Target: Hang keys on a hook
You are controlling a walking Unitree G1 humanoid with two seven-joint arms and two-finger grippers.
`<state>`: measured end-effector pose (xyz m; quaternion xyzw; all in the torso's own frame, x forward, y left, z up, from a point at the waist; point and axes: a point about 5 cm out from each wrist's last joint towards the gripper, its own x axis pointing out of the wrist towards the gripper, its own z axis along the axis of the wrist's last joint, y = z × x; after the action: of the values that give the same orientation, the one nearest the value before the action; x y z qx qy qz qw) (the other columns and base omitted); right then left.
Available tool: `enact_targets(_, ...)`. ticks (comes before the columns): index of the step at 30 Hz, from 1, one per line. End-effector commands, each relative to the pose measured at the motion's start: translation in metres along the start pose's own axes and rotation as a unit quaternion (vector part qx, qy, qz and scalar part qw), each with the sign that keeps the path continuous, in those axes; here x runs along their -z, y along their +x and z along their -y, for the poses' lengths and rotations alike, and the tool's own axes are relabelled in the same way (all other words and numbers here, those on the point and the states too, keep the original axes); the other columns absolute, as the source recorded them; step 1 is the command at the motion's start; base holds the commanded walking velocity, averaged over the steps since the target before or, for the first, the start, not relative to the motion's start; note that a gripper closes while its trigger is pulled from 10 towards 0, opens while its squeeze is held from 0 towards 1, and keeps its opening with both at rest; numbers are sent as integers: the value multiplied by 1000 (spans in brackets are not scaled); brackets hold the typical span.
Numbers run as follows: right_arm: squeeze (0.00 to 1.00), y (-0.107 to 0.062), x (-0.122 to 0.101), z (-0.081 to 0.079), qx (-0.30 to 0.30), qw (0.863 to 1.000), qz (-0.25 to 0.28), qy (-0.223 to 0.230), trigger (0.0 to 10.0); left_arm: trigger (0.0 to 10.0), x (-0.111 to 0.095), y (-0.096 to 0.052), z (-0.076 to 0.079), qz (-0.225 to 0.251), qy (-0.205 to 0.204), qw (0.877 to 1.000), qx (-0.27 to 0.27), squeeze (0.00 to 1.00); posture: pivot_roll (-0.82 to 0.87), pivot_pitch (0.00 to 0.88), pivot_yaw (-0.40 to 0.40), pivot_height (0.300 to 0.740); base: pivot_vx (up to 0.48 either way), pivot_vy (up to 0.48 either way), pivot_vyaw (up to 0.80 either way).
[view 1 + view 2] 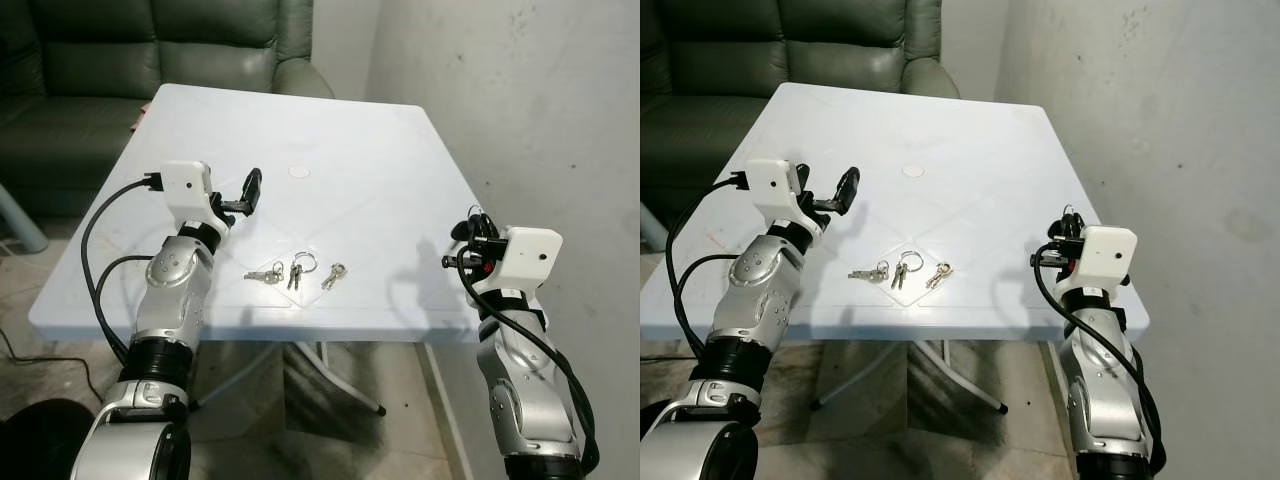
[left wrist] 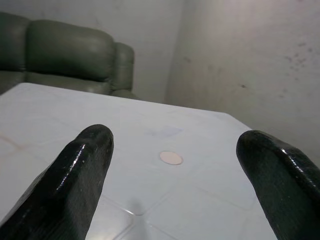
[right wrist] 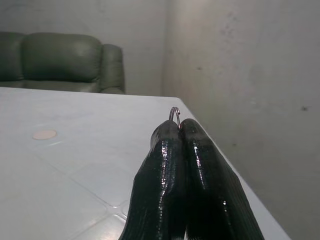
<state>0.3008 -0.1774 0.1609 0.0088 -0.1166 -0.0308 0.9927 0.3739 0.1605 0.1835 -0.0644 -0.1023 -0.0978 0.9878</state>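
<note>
Nearest the robot, the right gripper (image 3: 180,131) hovers by the right-hand edge of the pale blue plastic desk (image 1: 380,150), its two black fingers (image 3: 165,170) pressed together and pinching a small metal key ring (image 3: 174,114) whose curve pokes out just above the fingertips. The left gripper (image 2: 172,165) is held over the left part of the desk, its fingers spread wide with nothing between them, pointing across the surface toward a small round pinkish disc (image 1: 298,172) farther back. Between the two arms, close to the front edge of the desk, lie three separate small bunches of silver keys, side by side, well apart from both grippers and untouched. Judging from this, a set of keys seems to be in hand already, so the step in hand looks like carrying it to the hook. The next move probably calls for the right gripper to carry the held keys to the hook, so the ring can be threaded over the hook's tip. Beyond the desk stands a dark green leather sofa (image 1: 150,45) and, on the right, a bare grey wall (image 1: 520,100).
</note>
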Motion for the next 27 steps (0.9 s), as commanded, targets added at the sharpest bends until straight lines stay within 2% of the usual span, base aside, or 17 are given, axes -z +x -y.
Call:
enact_targets(1, 0, 2, -2, 0, 0, 1000, 6, -4, 10000, 10000, -5, 4, 3, 7, 3, 1000, 6, 0, -99, 0, -53, 740, 0, 458, -800)
enact_targets(3, 0, 2, -2, 0, 1, 1000, 6, -4, 10000, 10000, -4, 4, 3, 8, 4, 1000, 5, 0, -97, 0, -54, 740, 0, 398, -794)
enact_targets(27, 0, 3, -2, -1, -3, 1000, 2, -9, 10000, 10000, -4, 4, 6, 8, 18, 1000, 0, 0, -93, 0, -61, 740, 0, 0, -800)
